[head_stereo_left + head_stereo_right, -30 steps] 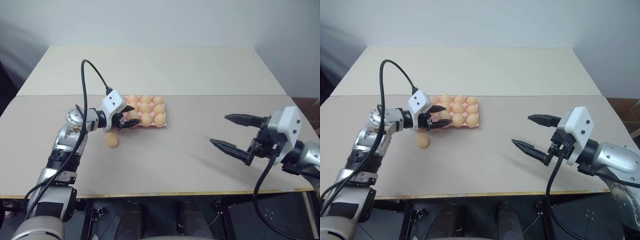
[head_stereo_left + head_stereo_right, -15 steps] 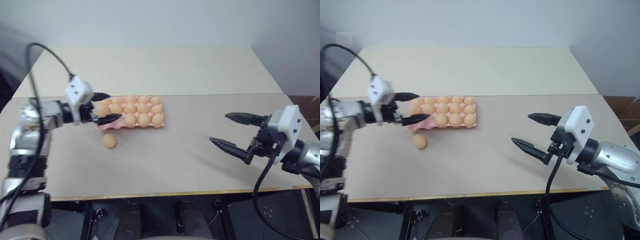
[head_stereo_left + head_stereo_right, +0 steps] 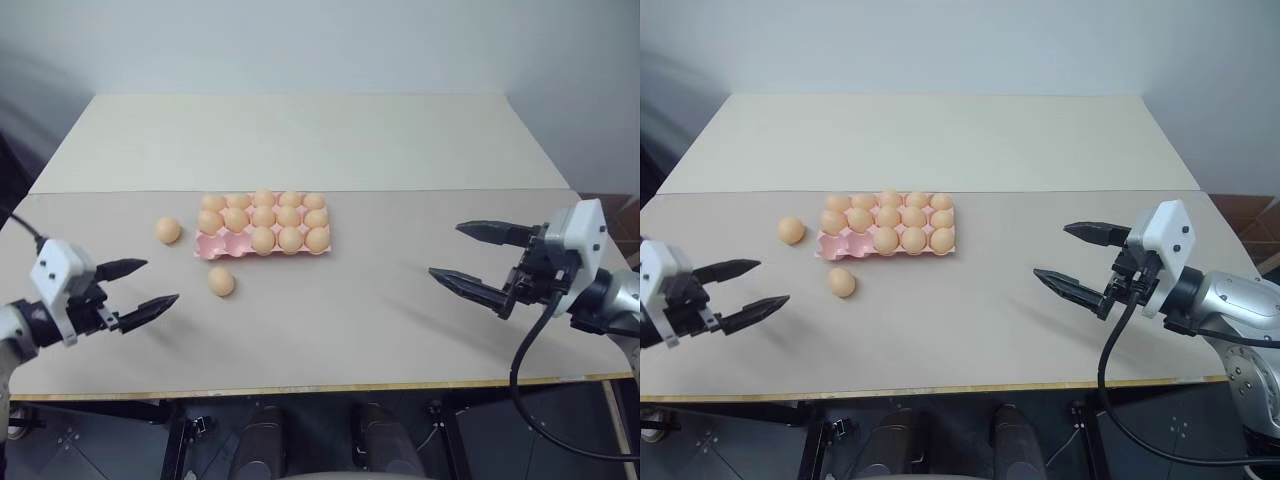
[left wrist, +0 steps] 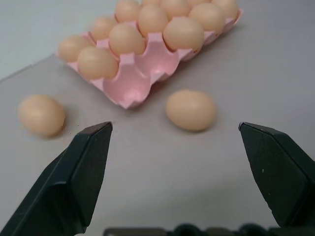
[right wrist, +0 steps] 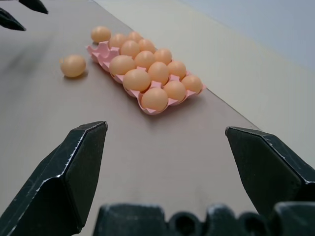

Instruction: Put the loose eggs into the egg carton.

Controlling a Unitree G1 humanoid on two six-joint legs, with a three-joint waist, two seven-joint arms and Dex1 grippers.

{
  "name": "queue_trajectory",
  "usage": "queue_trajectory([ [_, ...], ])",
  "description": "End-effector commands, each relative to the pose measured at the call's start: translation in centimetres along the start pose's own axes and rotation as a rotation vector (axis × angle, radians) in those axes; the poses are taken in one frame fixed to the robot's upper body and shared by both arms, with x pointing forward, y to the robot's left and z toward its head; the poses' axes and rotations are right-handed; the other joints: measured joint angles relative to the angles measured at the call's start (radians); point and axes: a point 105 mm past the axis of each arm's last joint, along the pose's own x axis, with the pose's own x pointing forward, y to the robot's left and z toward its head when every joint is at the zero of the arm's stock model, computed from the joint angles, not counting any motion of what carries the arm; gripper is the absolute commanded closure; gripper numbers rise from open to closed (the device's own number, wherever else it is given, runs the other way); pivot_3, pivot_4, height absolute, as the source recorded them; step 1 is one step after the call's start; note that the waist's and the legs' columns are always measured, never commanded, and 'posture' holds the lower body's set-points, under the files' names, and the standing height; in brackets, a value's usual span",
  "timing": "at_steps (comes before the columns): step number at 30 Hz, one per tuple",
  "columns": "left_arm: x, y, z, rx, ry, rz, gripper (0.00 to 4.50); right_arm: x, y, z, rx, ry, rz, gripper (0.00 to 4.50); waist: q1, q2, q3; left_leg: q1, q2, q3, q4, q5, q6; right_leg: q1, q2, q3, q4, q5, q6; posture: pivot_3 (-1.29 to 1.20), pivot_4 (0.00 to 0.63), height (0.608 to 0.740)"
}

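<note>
beige tabletop point(image 3: 400, 320) carries the egg carton point(image 3: 262, 222); the left wrist view reveals its two vacant front pockets. two loose eggs point(image 3: 221, 281) lie ahead of the wide-spread left gripper point(image 3: 135, 284); right gripper point(image 3: 480, 262) gapes, well apart.

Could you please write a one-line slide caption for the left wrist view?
Open left gripper facing two loose eggs on the table beside the pink egg carton, two near pockets empty.
</note>
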Motion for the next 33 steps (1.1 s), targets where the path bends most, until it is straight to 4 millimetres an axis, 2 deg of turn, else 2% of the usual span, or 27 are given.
queue_trajectory([
  [1,-1.3,-0.2,1.6,0.021,-0.064,0.082,0.02,-0.4,0.0,0.3,-0.039,0.004,0.006,0.0,0.003,0.0,0.0,0.0,0.0,0.0,0.0,0.0,0.0,0.0,0.0,0.0,0.0,0.0,0.0,0.0,0.15,0.74],
  [5,-1.6,-1.0,1.7,-0.003,-0.076,0.084,0.02,-0.4,-0.2,0.2,-0.04,0.008,0.007,0.0,0.009,0.0,0.0,0.001,-0.001,0.0,0.0,0.0,0.0,0.0,0.0,0.0,0.0,0.0,-0.001,0.0,0.15,0.74],
  [11,-0.1,-1.4,2.3,0.0,-0.089,0.061,0.02,-0.3,0.0,0.5,-0.047,0.008,0.024,0.0,0.011,0.0,0.0,0.0,-0.002,0.0,0.0,0.0,0.0,0.0,0.0,0.0,0.0,0.0,-0.001,0.0,0.15,0.74],
  [16,3.2,-1.1,2.0,-0.033,-0.064,0.102,0.02,-0.2,0.1,1.0,-0.062,-0.002,0.032,0.0,0.011,-0.001,-0.001,0.001,-0.002,0.0,0.0,0.0,0.0,0.001,0.001,0.0,0.0,0.0,0.0,0.0,0.15,0.74],
  [21,6.4,-2.5,1.2,-0.028,-0.018,0.016,0.02,-0.1,0.4,1.4,-0.074,-0.011,0.037,0.0,0.01,-0.001,-0.001,0.0,-0.002,0.0,0.0,0.0,0.0,0.001,0.001,0.001,0.0,0.003,0.005,0.0,0.15,0.74],
  [26,8.1,-2.2,-1.0,0.003,0.1,-0.005,0.02,-0.2,1.4,1.5,-0.074,-0.013,0.087,0.0,0.009,-0.001,-0.001,0.001,-0.001,0.001,0.0,0.0,0.0,0.0,0.002,0.001,0.0,0.003,0.004,0.0,0.15,0.74],
  [33,10.3,-2.6,-1.7,-0.016,0.1,-0.042,0.02,-0.2,1.9,1.9,-0.075,-0.03,0.086,0.0,0.012,-0.001,-0.001,0.0,-0.002,0.0,0.0,0.0,0.0,0.0,0.002,0.001,0.0,0.003,0.004,0.0,0.15,0.74],
])
